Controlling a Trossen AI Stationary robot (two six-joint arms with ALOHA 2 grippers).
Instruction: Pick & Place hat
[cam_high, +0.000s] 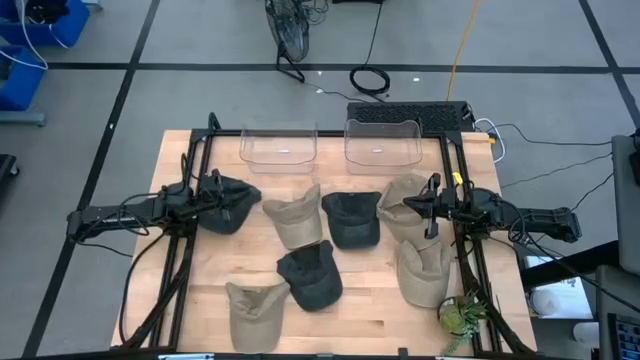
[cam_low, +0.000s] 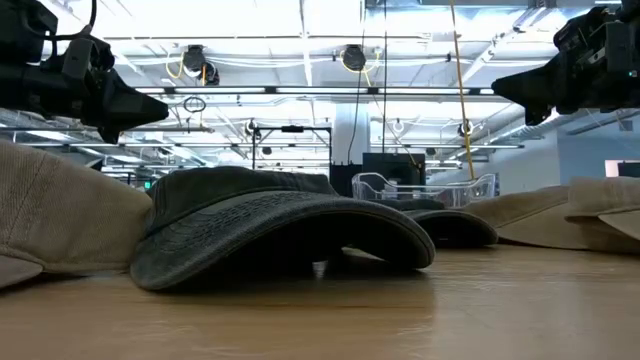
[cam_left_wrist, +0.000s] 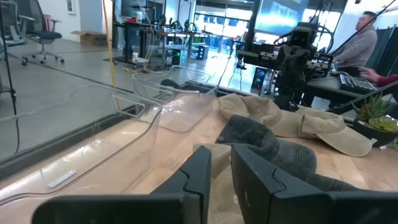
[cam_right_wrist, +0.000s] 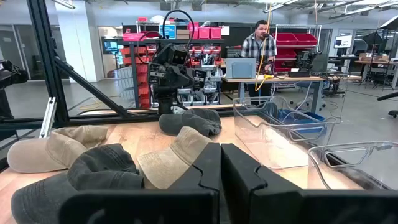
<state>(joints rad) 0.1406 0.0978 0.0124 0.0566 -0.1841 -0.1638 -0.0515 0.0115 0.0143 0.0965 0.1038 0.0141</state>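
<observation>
Dark fabric caps and tan caps lie scattered on the wooden table (cam_high: 370, 320); nearest, a dark cap (cam_high: 310, 276) sits mid-table. My left gripper (cam_high: 222, 198) and right gripper (cam_high: 424, 207) hover, the left slightly open and the right closed, gripping nothing.

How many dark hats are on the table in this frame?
3: one under the left gripper at the left edge, one mid-table toward the bins, one nearer the front. None looks hidden.

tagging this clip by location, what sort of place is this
Probably a robotics lab or workshop: red parts bins on shelving, workbenches with a monitor, a person at a bench, and exposed ceiling ducts and lights.
</observation>
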